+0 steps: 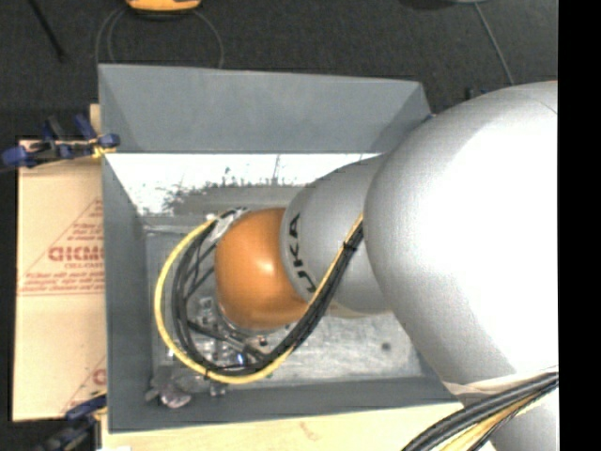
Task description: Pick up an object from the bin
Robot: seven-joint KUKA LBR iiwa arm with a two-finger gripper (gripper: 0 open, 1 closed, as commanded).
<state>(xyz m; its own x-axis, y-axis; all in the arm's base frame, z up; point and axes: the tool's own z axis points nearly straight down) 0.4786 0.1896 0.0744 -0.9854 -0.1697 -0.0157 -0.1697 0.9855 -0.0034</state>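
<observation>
Cables loop round the orange wrist cover, low over the left half of the grey bin. Beneath it the tool is mostly hidden; spread or pressed together, I cannot tell. A small dark lump lies in the bin's lower-left corner, near the tool.

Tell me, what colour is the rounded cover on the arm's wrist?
The cover is orange, clearest in the camera view.
</observation>
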